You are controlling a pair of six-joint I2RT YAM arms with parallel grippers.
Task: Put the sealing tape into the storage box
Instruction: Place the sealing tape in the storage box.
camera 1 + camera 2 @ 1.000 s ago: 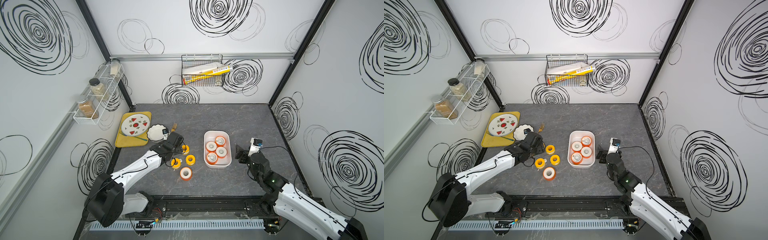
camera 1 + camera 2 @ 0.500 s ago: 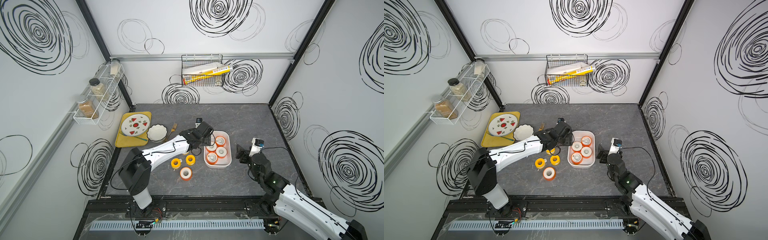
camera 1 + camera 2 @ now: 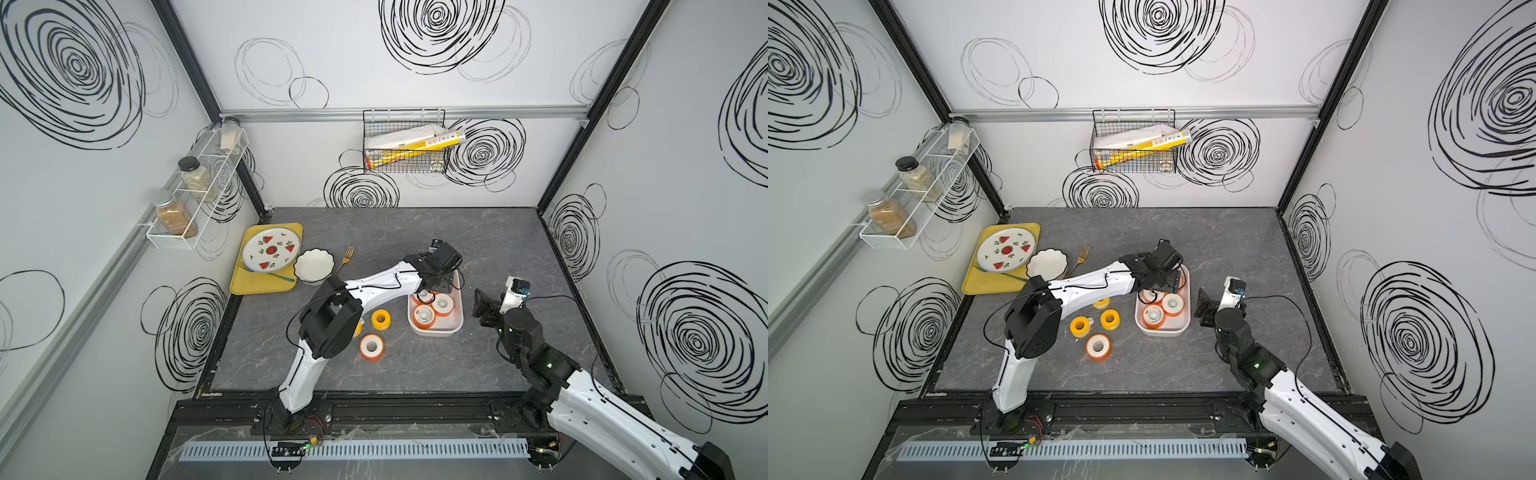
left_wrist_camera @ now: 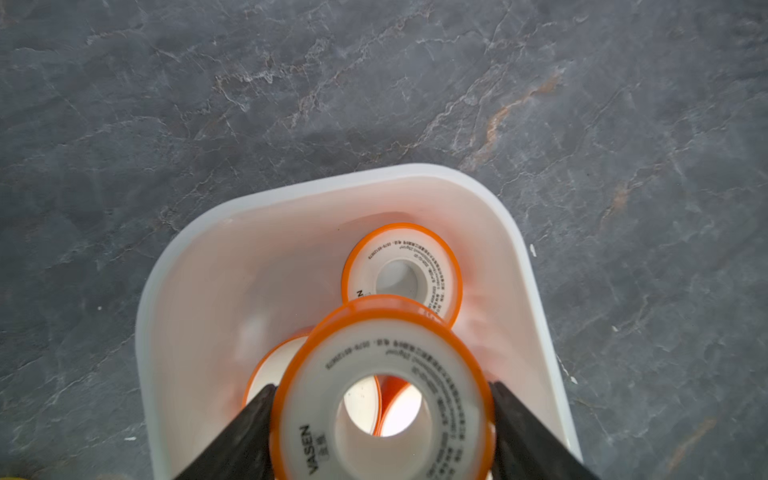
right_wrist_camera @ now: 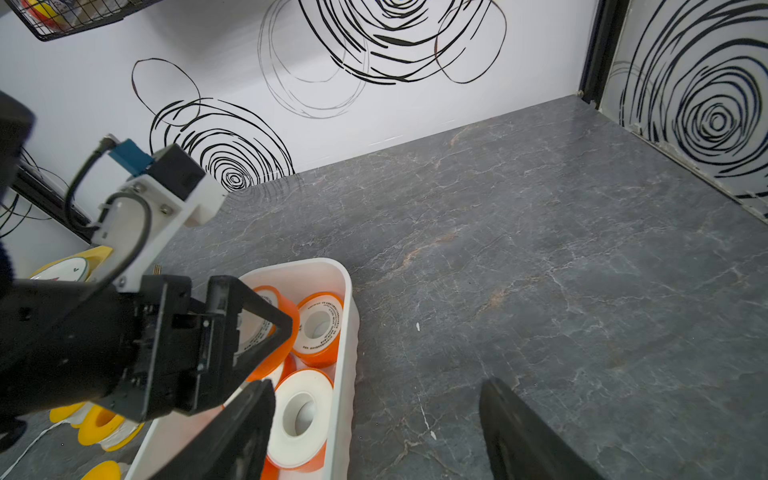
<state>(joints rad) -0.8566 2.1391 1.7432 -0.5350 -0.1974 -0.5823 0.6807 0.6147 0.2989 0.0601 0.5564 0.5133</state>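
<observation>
The left gripper (image 4: 382, 411) was squeezed tight on one orange spool of sealing tape (image 4: 386, 345). It gripped the spool by its round edge, with the flat face up. The spool hung in the air over the storage box (image 4: 332, 185), not yet inside. So the step in hand looked like the drop.

Just past the fingertips another spool (image 4: 399, 249) lay in the box, and more lay right under the held one. The box floor was bare only off to one side of the hand. I think the next move called for a small slide that way, then going down low before letting go. That way the spool would not land on the others and roll out.

The box walls were low, so the fingers needed care near the rim. Back toward the arm, a few loose spools (image 3: 1099, 347) waited on the table (image 3: 415, 232).

The right gripper (image 5: 378, 388) was wide open and held nothing. It sat beside the box, with bare table ahead of it.
</observation>
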